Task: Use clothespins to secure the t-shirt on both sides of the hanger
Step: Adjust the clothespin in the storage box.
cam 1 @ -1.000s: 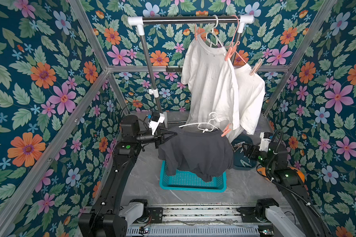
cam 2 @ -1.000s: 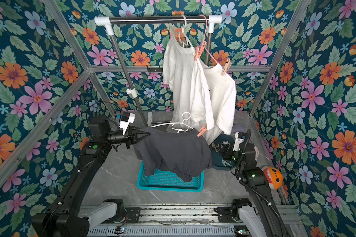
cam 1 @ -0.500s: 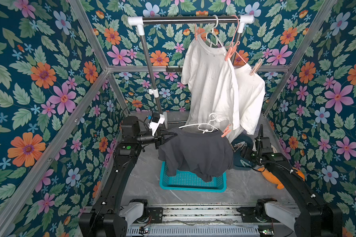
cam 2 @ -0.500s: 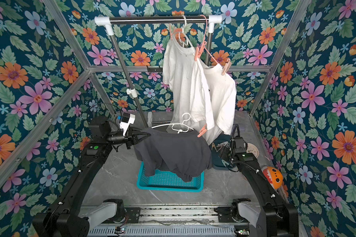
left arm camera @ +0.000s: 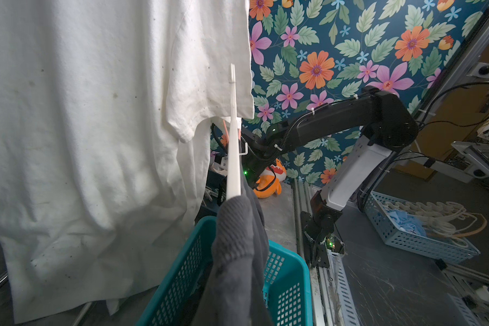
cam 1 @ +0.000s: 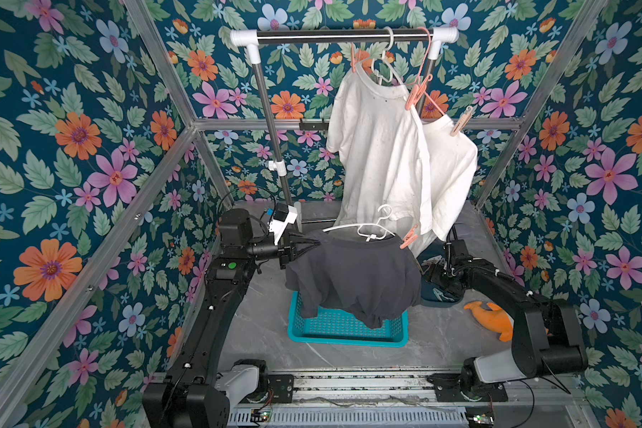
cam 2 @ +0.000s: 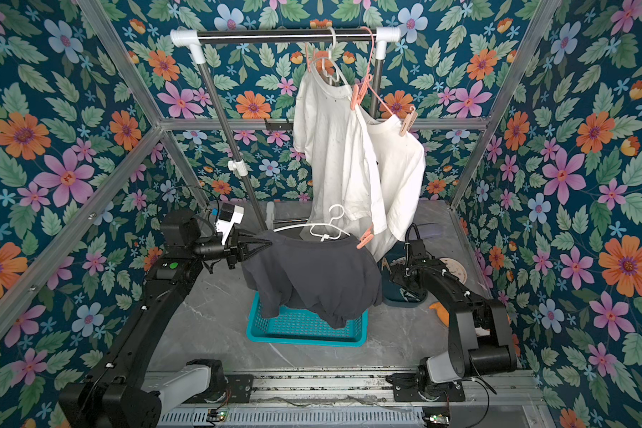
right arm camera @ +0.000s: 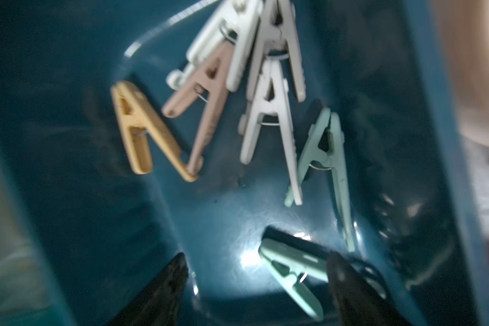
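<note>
Blurred clothespins [right arm camera: 266, 121] in the right wrist view; right tool [right arm camera: 259, 271] partly beyond its edge.

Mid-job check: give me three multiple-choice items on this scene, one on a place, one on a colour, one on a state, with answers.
1. The right tool is: A) raised high; B) down in the dark blue bin of loose clothespins; C) folded back at its base.
2. The clothespin on the dark t-shirt is: A) salmon-pink; B) yellow; C) black.
3. The left tool is: A) wide open; B) out of every view; C) shut on the white hanger at its end.
B: its fingers flank a mint clothespin on the bin floor. A: it shows pink at the far shoulder. C: it is clamped there, holding hanger and shirt up.
</note>
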You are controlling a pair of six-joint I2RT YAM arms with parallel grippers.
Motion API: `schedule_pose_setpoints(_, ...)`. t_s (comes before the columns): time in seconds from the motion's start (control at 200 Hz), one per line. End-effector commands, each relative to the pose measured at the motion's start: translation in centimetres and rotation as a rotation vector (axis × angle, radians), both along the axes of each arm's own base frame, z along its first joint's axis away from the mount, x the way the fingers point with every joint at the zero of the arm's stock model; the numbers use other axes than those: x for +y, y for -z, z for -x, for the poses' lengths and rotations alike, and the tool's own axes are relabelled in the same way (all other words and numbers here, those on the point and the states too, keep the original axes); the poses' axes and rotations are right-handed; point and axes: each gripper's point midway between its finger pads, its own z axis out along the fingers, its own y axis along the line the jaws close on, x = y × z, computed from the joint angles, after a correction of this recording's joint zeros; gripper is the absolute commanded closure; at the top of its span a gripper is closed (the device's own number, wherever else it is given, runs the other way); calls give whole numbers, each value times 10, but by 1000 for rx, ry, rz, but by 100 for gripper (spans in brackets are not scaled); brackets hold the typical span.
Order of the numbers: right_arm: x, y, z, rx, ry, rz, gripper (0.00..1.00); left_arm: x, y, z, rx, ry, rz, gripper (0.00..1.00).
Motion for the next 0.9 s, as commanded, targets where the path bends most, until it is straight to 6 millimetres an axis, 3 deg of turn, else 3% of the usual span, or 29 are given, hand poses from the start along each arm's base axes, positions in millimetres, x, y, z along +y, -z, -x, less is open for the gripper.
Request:
schedule_pose_setpoints(0.0, -7, 3, -11, -32, 44, 28, 22, 0, -9, 2, -63, 16, 8, 100)
schedule_pose_setpoints(0.3, 4, 11, -43, -46, 32, -35, 25, 0, -8, 1, -57, 13, 8, 100)
schedule_pose_setpoints(0.495, 33, -1, -56, -88, -31, -146, 27, 0, -7, 0, -52, 10, 8, 100)
schedule_pose_setpoints(0.585, 37, -7, -56, -106, -44, -153, 27, 1, -7, -1, -54, 8, 7, 100)
schedule_pose_setpoints(0.73, 29, -14, -48, -79, -54, -101, 29, 1, -6, -2, -47, 7, 7, 100)
schedule_pose_setpoints(0.895, 7, -18, -45, -119, -12, -52, 31, 1, -7, -2, -50, 7, 7, 100)
